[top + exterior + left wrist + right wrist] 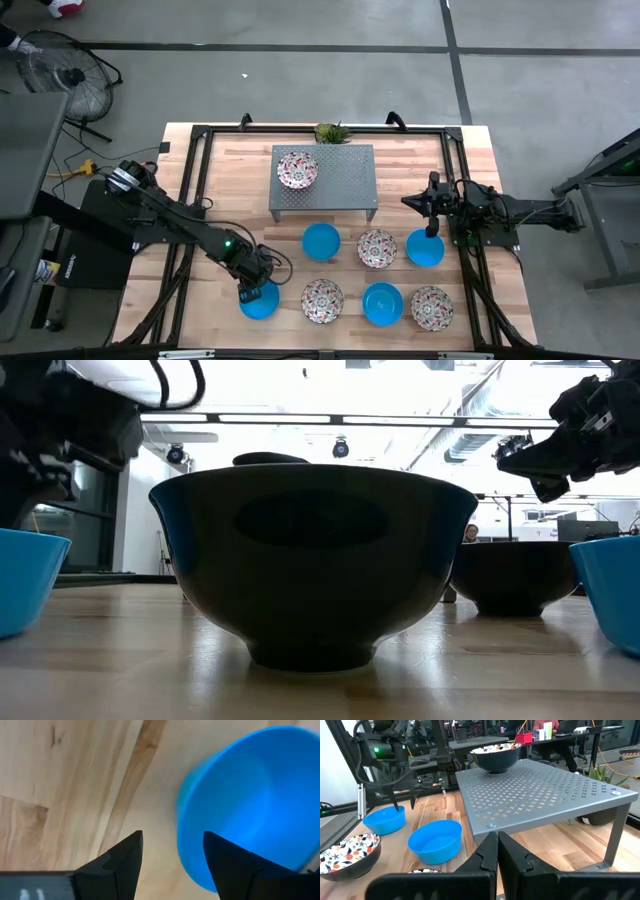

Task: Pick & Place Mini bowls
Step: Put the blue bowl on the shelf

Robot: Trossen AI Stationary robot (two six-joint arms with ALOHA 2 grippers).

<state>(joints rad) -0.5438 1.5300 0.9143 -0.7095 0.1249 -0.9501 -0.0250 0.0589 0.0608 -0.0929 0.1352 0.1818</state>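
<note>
Eight mini bowls show in the high view. One floral bowl [297,169] sits on a grey perforated stand [340,190]. The other floral bowls [377,248] [322,299] [432,307] and the blue bowls [321,241] [425,247] [382,303] stand on the table. My left gripper [248,290] [172,850] is open over the near-left blue bowl [262,301] [250,805], its fingers either side of the rim. My right gripper [408,201] [497,850] is shut and empty, above the table by the stand's right side. My left gripper comes from above at the near-left blue bowl's rim [181,820], one finger [225,865] over the inside, the other [125,860] outside over bare wood. I cannot tell whether either finger touches the wall. The bowl rests on the table.
A black frame [190,200] runs round the wooden table top. A small green plant [332,132] stands behind the stand at the far edge. Bare wood lies left of the stand [235,190]. In the low view a dark bowl [310,560] fills the middle.
</note>
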